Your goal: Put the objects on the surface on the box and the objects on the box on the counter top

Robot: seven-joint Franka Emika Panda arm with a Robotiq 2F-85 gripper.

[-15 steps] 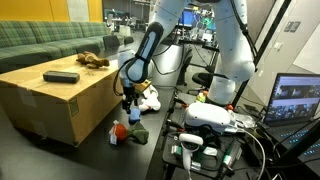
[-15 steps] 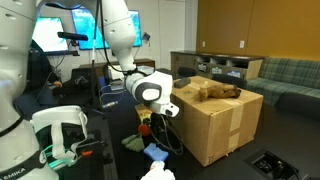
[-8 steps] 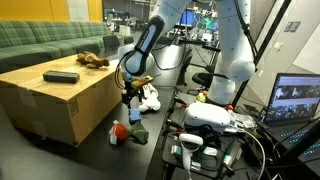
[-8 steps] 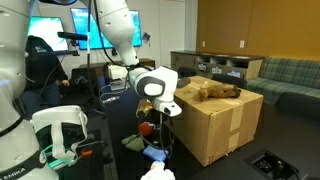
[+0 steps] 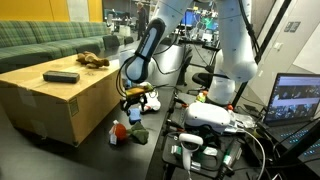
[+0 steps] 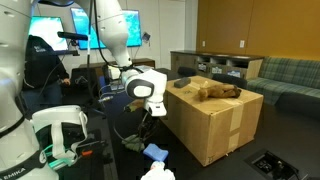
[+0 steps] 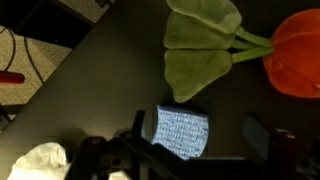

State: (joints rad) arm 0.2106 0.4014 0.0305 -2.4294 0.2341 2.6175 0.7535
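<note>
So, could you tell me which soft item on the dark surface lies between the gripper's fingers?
The blue-and-white speckled piece, framed by the open gripper in the wrist view; the orange plush with green leaves and the white item lie outside.

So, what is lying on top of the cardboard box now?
On the cardboard box lie a flat black object and a brown plush toy, apart from each other. The box is shut, so its inside cannot be seen.
</note>
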